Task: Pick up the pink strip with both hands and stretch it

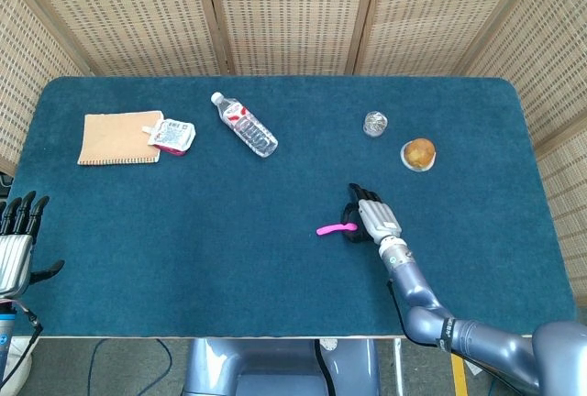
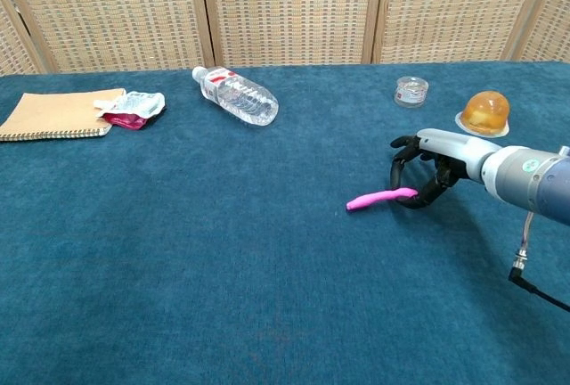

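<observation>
Right hand (image 2: 426, 171) is pinching one end of the pink strip (image 2: 381, 198), near table (image 1: 275, 258) center, slightly toward 4 o'clock; strip's free end is sticking out toward 9 o'clock. Left hand (image 1: 16, 240) is idling off the 8 o'clock edge, fingers spread, holding nothing, partly cropped. Bottle (image 1: 245, 125) label is unreadable. Pouch (image 1: 172, 135) print is too small to read.

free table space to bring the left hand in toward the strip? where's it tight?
Wide bare cloth runs from the left hand at the table's left edge across the front to the pink strip, held by the right hand. The centre below the bottle is bare too. Tighter: notebook and packet back left; small jar and orange dessert behind the right hand.
</observation>
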Controlling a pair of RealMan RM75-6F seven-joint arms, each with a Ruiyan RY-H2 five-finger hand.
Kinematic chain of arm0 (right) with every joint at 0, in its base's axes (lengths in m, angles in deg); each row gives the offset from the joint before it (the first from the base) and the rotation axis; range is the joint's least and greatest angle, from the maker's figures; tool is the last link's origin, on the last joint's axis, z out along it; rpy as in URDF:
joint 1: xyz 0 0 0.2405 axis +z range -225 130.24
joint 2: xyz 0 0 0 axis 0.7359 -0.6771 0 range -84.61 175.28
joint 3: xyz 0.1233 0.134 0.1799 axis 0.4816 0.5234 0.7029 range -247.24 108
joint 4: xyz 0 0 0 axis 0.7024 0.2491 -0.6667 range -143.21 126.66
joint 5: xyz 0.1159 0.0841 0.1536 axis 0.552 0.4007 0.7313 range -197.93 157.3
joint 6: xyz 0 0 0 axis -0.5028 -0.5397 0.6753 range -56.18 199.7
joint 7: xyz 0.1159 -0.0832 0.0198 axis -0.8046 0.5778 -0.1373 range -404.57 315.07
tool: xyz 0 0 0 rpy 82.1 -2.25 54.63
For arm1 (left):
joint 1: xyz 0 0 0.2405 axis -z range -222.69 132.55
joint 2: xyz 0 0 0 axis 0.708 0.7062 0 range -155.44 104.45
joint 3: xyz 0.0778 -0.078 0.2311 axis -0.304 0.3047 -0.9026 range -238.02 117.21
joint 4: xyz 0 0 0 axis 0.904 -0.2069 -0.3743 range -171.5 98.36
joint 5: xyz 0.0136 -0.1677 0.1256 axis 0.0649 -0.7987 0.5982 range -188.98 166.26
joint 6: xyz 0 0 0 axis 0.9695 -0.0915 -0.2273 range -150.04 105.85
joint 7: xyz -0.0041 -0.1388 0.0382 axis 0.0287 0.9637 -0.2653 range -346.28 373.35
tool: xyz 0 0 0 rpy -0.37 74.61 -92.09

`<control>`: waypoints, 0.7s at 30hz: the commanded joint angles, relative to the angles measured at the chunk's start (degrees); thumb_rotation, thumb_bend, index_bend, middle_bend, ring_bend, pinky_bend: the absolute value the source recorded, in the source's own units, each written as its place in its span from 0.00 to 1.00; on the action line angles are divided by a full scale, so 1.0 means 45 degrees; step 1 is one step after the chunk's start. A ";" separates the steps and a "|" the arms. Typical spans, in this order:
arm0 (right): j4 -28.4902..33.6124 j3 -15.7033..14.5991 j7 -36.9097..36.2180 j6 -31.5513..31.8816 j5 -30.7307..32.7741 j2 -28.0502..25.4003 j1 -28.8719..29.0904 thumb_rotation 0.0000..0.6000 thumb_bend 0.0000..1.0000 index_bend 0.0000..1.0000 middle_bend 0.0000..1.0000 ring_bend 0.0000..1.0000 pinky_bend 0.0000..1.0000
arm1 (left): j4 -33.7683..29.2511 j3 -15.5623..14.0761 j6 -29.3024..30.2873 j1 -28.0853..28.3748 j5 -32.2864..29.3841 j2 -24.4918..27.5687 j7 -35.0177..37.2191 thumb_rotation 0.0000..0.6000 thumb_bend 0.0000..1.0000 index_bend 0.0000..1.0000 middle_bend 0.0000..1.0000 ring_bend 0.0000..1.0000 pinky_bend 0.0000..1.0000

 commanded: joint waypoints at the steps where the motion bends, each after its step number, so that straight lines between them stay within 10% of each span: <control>1: 0.0374 0.0090 0.0009 0.0035 0.0070 -0.0236 -0.0008 1.00 0.65 0.66 0.05 0.00 0.00 | -0.0004 0.0003 -0.0031 0.0014 -0.0010 0.0012 0.0045 1.00 0.00 0.00 0.00 0.00 0.00; 21: 0.2944 0.1999 0.0642 -0.0157 0.4820 -0.0932 0.1771 1.00 0.66 0.67 0.06 0.00 0.00 | 0.0208 0.0382 -0.0869 0.0839 0.0302 0.0583 0.1077 1.00 0.00 0.00 0.00 0.00 0.00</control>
